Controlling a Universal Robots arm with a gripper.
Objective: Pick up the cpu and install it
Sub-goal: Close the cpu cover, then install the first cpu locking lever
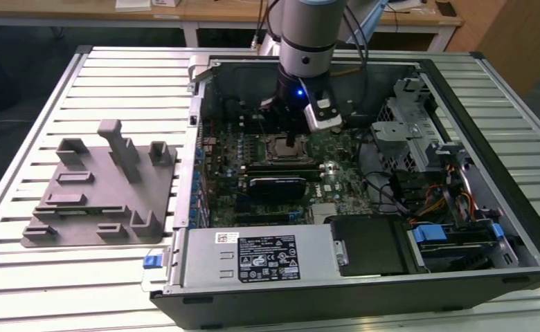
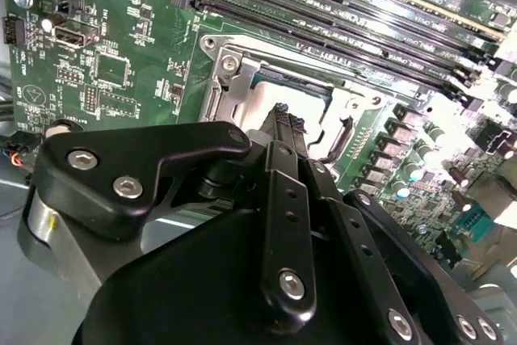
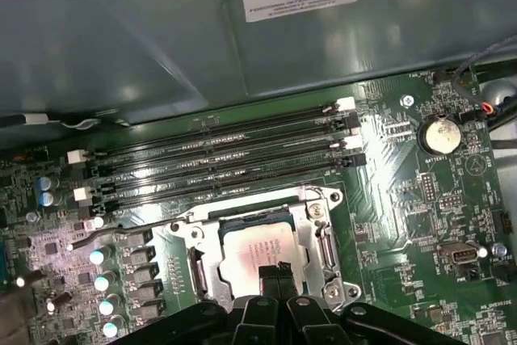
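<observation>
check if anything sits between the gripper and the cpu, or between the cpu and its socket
Nothing visible does. In the first wrist view the cpu lies within the socket's metal frame, and the gripper hangs just over its near edge, with no cable or part between them.

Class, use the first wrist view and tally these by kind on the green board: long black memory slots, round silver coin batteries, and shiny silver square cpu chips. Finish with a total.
Long black memory slots: 4
Round silver coin battery: 1
Shiny silver square cpu: 1
Total: 6
</observation>
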